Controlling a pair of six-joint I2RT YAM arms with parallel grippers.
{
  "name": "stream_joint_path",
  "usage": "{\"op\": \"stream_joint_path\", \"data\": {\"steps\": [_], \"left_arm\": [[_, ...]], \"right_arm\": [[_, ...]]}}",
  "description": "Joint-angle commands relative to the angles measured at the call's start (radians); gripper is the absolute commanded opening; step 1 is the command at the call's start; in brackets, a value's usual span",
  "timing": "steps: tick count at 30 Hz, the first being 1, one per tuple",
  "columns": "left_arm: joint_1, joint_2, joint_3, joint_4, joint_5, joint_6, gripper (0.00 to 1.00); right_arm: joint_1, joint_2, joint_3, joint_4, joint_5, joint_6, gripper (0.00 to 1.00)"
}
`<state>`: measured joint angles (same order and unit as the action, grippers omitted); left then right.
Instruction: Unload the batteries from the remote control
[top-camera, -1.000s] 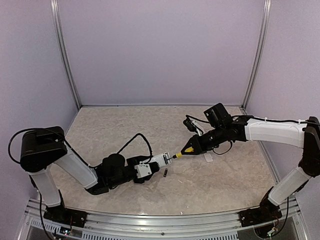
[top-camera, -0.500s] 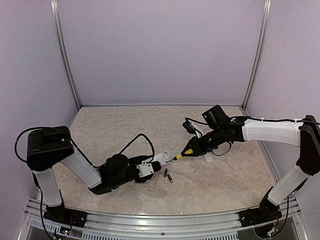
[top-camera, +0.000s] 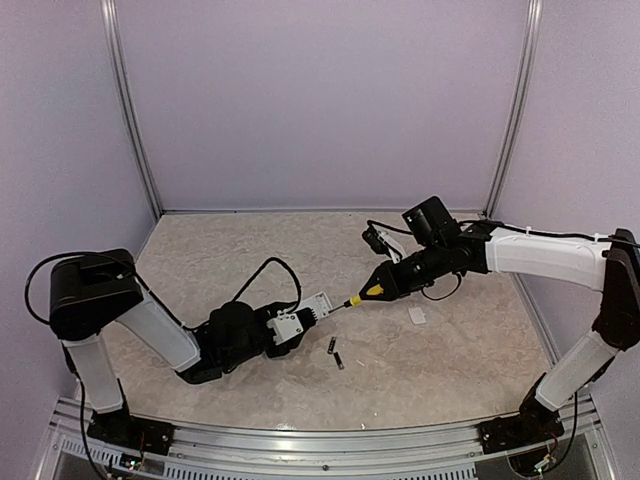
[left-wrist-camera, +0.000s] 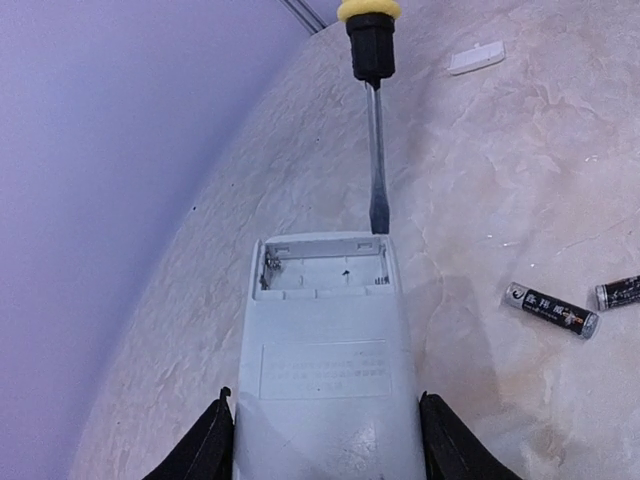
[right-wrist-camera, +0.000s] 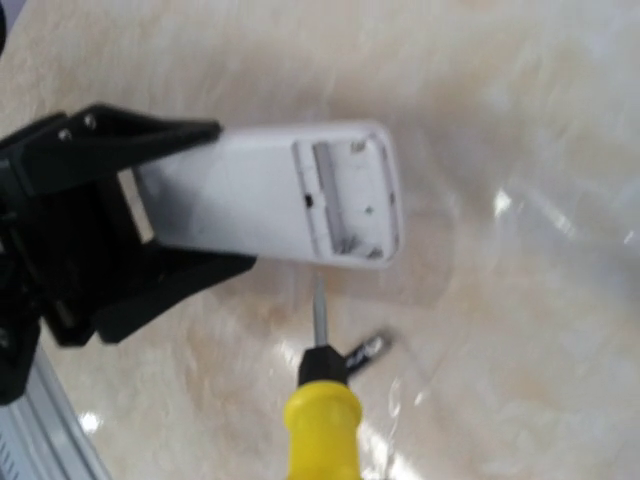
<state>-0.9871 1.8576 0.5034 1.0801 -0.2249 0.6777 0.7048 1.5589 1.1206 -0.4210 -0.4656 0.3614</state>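
Note:
My left gripper (top-camera: 287, 332) is shut on the white remote control (top-camera: 311, 309), clamping its sides (left-wrist-camera: 325, 350) just above the table. Its battery compartment (left-wrist-camera: 322, 268) is uncovered and empty. Two dark batteries (top-camera: 336, 353) lie on the table just right of the remote, one (left-wrist-camera: 550, 308) close beside the other (left-wrist-camera: 620, 292). My right gripper (top-camera: 398, 279) is shut on a yellow-handled screwdriver (top-camera: 366, 292). The blade tip (left-wrist-camera: 378, 222) sits at the far end of the remote, by the compartment's rim. Under the blade lies a blurred battery (right-wrist-camera: 366, 349).
The small white cover piece (top-camera: 417, 315) lies on the table to the right, under my right arm, and shows beyond the screwdriver (left-wrist-camera: 476, 57). Purple walls and metal posts enclose the marbled table (top-camera: 250, 250).
A second battery has landed on the table beside the first. My right gripper has lifted the screwdriver slightly back and up, and the left has shifted the remote a little.

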Motion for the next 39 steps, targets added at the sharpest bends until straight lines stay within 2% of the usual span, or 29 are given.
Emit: {"op": "stream_joint_path", "data": {"steps": [1, 3, 6, 9, 11, 13, 16, 22, 28, 39], "left_arm": [[0.011, -0.103, 0.038, -0.107, -0.037, -0.116, 0.0], [0.028, -0.146, 0.027, -0.126, -0.008, -0.169, 0.0], [0.078, -0.209, 0.059, -0.237, 0.037, -0.27, 0.0], [0.112, -0.259, 0.129, -0.369, -0.008, -0.424, 0.0], [0.105, -0.278, 0.166, -0.432, -0.109, -0.516, 0.0], [0.09, -0.285, 0.193, -0.492, -0.298, -0.58, 0.0], [0.089, -0.269, 0.213, -0.547, -0.468, -0.703, 0.0], [0.122, -0.229, 0.247, -0.68, -0.62, -0.971, 0.0], [0.223, -0.208, 0.215, -0.659, -0.507, -0.989, 0.0], [0.307, -0.128, 0.181, -0.677, -0.318, -1.053, 0.0]], "right_arm": [[0.002, -0.068, 0.041, 0.015, 0.094, -0.02, 0.0], [-0.011, -0.09, 0.03, 0.043, 0.137, -0.006, 0.0], [-0.029, -0.107, 0.015, 0.061, 0.224, 0.018, 0.0], [-0.03, -0.144, -0.029, 0.097, 0.331, 0.062, 0.0], [-0.03, -0.172, -0.073, 0.135, 0.394, 0.105, 0.0], [-0.03, -0.2, -0.115, 0.183, 0.424, 0.141, 0.0], [-0.03, -0.225, -0.177, 0.245, 0.479, 0.198, 0.0], [-0.029, -0.254, -0.252, 0.34, 0.57, 0.267, 0.0], [-0.03, -0.248, -0.276, 0.363, 0.59, 0.257, 0.0], [-0.031, -0.202, -0.248, 0.377, 0.599, 0.229, 0.0]]}}
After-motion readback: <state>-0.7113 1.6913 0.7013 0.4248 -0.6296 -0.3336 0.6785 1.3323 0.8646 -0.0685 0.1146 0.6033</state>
